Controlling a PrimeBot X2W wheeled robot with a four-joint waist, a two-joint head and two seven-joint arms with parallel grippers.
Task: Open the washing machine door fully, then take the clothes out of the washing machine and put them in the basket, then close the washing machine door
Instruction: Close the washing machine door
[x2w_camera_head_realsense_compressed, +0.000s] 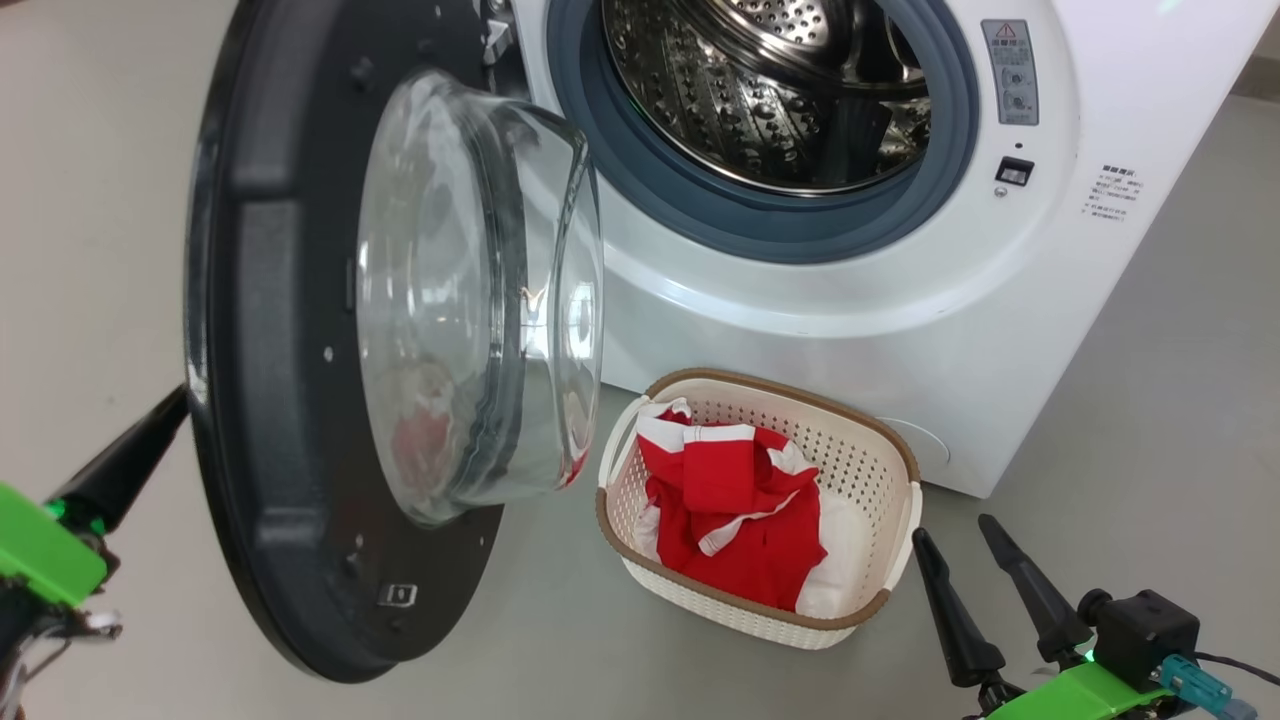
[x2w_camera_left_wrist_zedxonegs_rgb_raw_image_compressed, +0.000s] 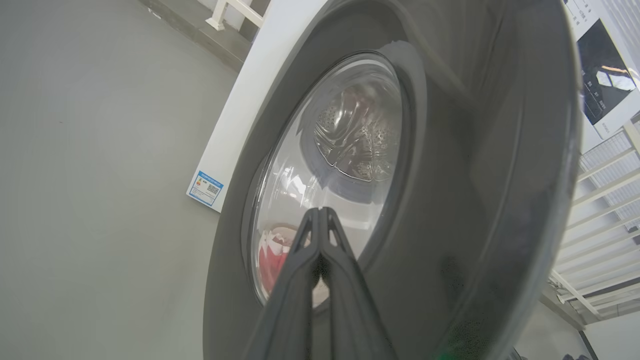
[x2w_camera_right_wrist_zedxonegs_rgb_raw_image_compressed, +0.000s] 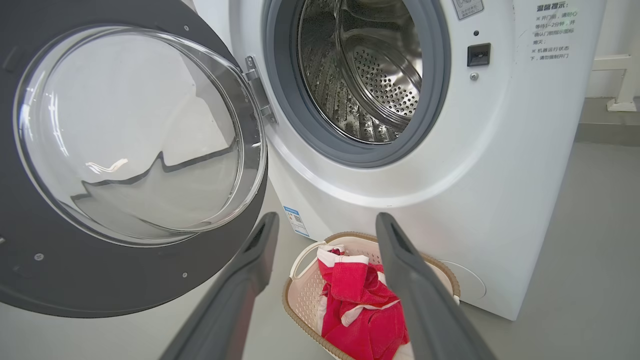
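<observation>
Floor (x2w_camera_head_realsense_compressed: 1150, 450) is occupied lower centre by the basket (x2w_camera_head_realsense_compressed: 860, 425); left tool (x2w_camera_left_wrist_zedxonegs_rgb_raw_image_compressed: 320, 212), pinched together, is blocked by the door (x2w_camera_head_realsense_compressed: 280, 400); right tool (x2w_camera_head_realsense_compressed: 950, 528) is spread wide.

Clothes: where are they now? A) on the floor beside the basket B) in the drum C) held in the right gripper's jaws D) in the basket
D: the red and white clothes lie piled inside the basket on the floor in front of the washing machine, and its drum shows bare steel.
</observation>
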